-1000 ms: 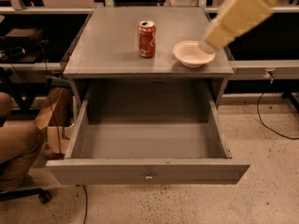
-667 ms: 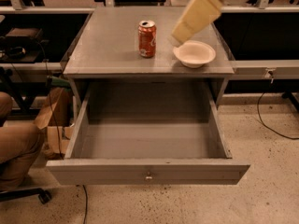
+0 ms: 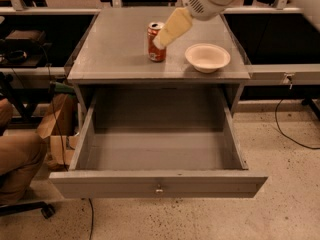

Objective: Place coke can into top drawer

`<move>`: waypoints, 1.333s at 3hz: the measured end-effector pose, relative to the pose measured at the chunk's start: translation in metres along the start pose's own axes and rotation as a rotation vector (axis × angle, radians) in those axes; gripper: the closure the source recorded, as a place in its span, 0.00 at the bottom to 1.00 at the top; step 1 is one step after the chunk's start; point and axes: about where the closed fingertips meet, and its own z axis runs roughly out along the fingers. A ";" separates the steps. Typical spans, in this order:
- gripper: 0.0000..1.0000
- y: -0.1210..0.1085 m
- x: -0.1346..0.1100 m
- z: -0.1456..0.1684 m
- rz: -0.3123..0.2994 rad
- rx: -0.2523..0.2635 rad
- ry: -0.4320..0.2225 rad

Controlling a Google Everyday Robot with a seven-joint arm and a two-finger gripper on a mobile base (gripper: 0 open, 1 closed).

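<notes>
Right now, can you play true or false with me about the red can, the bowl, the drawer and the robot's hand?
1. The coke can stands upright on the cabinet top. True.
2. The top drawer is shut. False: it is pulled wide open.
3. The bowl lies inside the drawer. False: it sits on the cabinet top, beside the can.
4. The gripper is still some way above the can. True.
</notes>
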 end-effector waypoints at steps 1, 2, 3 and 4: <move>0.00 -0.012 -0.009 0.045 0.118 0.036 -0.011; 0.00 -0.012 -0.011 0.045 0.192 0.042 -0.015; 0.00 -0.012 -0.011 0.045 0.192 0.042 -0.015; 0.00 -0.016 -0.016 0.065 0.241 0.058 -0.049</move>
